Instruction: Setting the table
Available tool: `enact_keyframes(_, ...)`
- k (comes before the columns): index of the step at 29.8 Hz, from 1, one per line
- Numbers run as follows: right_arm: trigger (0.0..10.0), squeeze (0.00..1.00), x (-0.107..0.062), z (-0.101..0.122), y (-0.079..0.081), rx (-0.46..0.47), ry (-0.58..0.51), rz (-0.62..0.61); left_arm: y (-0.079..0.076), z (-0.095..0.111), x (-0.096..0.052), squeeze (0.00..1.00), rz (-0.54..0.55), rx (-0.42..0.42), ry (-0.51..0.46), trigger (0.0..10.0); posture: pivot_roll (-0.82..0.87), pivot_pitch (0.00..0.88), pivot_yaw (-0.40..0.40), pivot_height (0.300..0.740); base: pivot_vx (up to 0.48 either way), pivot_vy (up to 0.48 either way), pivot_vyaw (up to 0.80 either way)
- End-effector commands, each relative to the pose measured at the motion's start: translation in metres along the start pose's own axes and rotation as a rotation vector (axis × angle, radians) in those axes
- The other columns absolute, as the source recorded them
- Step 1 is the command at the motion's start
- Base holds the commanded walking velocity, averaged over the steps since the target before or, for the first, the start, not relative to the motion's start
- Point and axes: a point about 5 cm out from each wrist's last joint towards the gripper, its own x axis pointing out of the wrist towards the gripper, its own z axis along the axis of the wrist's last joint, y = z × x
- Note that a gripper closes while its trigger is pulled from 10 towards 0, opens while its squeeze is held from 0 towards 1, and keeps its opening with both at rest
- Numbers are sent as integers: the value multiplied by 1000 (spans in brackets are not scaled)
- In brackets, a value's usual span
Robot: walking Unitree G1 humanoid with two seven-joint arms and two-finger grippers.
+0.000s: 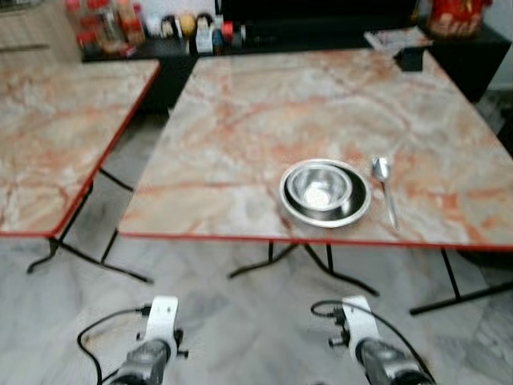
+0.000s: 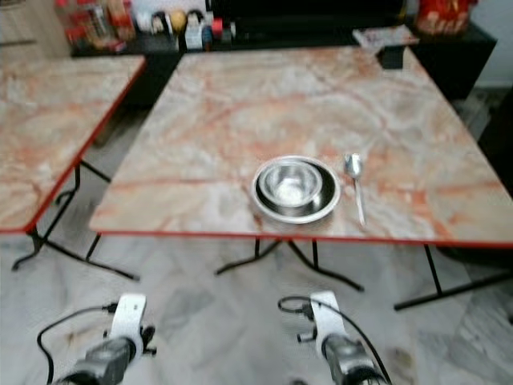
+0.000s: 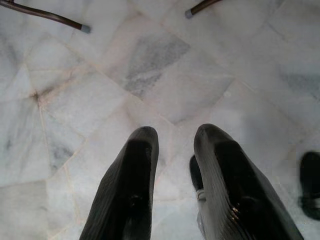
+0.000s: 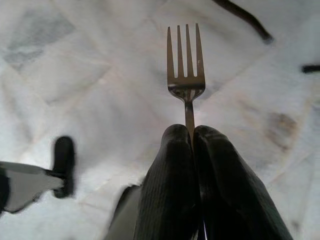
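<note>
Your right gripper (image 4: pixel 192 134) has its jaws clamped on the thin stem of a metal fork (image 4: pixel 185 65), four tines pointing away from the fingers, held low over the pale, grey-veined marble floor (image 3: pixel 165 75). Your left gripper (image 3: pixel 175 137) hangs over the same floor, its ribbed black jaws slightly apart with nothing between them. Ahead, the marble-patterned tabletop (image 1: pixel 321 104) is pinkish with orange veins and a red edge, on folding black metal legs. Near its front edge sits a shiny round steel bowl (image 1: pixel 319 188) nested inside a wider, shallow steel plate (image 1: pixel 357 207); the bowl's contents cannot be made out beyond a bright glare at the bottom. A steel spoon (image 1: pixel 384 186) lies just to the right of the plate, bowl end away from the front edge, not touching it. A second table (image 1: pixel 56 136) of the same pattern stands to the left of the first, apart from it. Behind the tabletop, a dark shelf (image 1: pixel 160 44) carries bottles and jars (image 1: pixel 104 24), blurred.
</note>
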Motion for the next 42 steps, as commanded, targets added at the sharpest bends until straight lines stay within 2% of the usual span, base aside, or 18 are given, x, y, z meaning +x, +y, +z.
enact_keyframes(1,10000,0,0,-1,-2,0,6,-8,-2,-1,0,0,-6,2,4,10000,-47,82,74,740,0,-465,0)
enact_keyframes(3,10000,0,0,-1,-2,0,6,-8,-2,-1,0,0,-6,2,4,10000,-47,82,74,740,0,-465,0)
enact_keyframes(24,10000,0,0,2,-2,9,-17,-20,-1,0,0,0,2,11,11,10000,-69,75,86,740,0,0,0)
enact_keyframes(33,10000,0,0,4,-2,31,-41,-32,-1,0,0,0,13,-13,15,10000,-60,64,83,740,0,0,0)
enact_keyframes(37,10000,0,0,2,-1,39,-29,-38,0,-1,0,0,15,-18,15,10000,-61,63,86,740,0,377,0)
enact_keyframes(42,10000,0,0,2,0,30,-17,-32,1,-1,0,0,14,-13,16,10000,-63,60,92,740,0,480,-756)
